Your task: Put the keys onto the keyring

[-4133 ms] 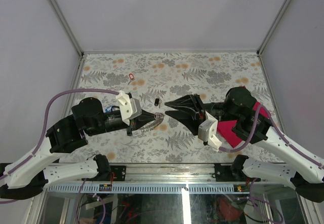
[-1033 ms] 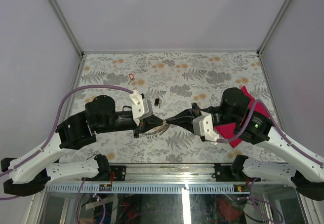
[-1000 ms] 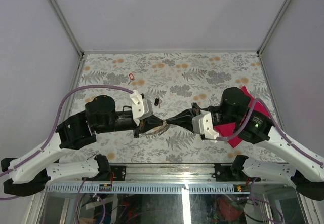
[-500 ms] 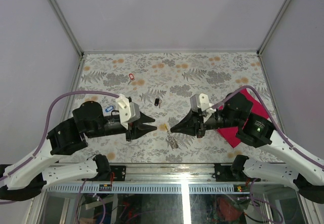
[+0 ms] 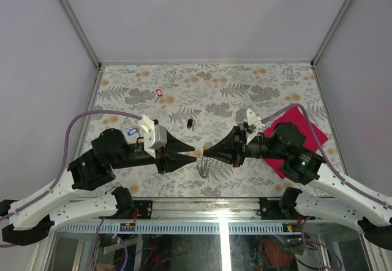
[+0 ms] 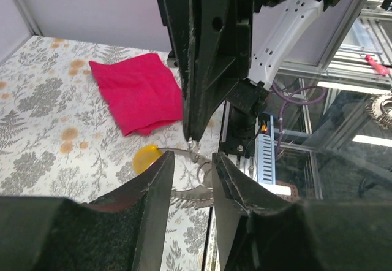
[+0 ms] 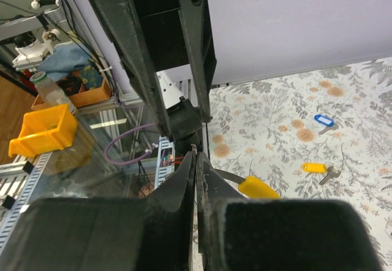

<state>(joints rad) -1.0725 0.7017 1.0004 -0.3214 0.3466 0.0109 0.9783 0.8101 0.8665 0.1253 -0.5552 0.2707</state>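
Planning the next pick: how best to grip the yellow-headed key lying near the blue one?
Probably pinch the yellow key by its plastic head, across the narrow width, coming straight down: it lies flat on the table, metal end free.

Floral-patterned tabletop [image 5: 245,81], plain pale lilac walls [image 5: 202,13], aluminium corner posts [image 5: 74,21], yellow bin [image 7: 46,133] beyond the table

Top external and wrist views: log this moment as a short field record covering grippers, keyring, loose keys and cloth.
left gripper: open, empty, tips facing the ring
right gripper: shut on the thin silvery metal keyring
ring tag: small yellow piece, attached
loose keys: red-headed key, black-headed key, blue-headed key, yellow-headed key, all on the floral table
cloth: magenta cloth, flat, right side
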